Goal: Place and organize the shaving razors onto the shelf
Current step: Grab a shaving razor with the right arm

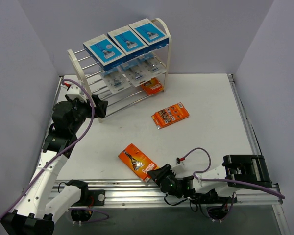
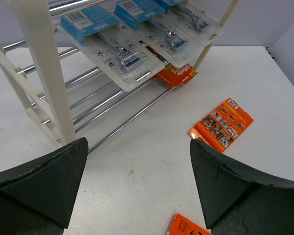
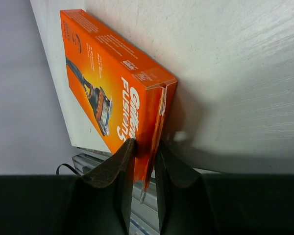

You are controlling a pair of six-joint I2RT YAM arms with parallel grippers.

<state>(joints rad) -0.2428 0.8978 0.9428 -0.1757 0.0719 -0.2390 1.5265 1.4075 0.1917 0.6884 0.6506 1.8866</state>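
Shelf [image 1: 80,68]: top tier filled by blue boxes [image 1: 126,40], second by blister packs [image 1: 132,73]; lower rods [image 1: 121,101] bare left of tucked orange pack [image 1: 152,86]. Table [image 1: 215,112] open far right; centre orange pack [image 1: 170,115], near orange pack [image 1: 136,160] lie mid-path; left arm [image 1: 68,117] before shelf's left end

near orange pack [image 1: 135,160]: one corner hidden by the right gripper [image 1: 153,175]; cut off at the left wrist view's bottom edge
rear orange pack [image 1: 152,86]: partly covered by blister packs [image 1: 132,73]
shelf [image 2: 43,73]: top cut off in left wrist view
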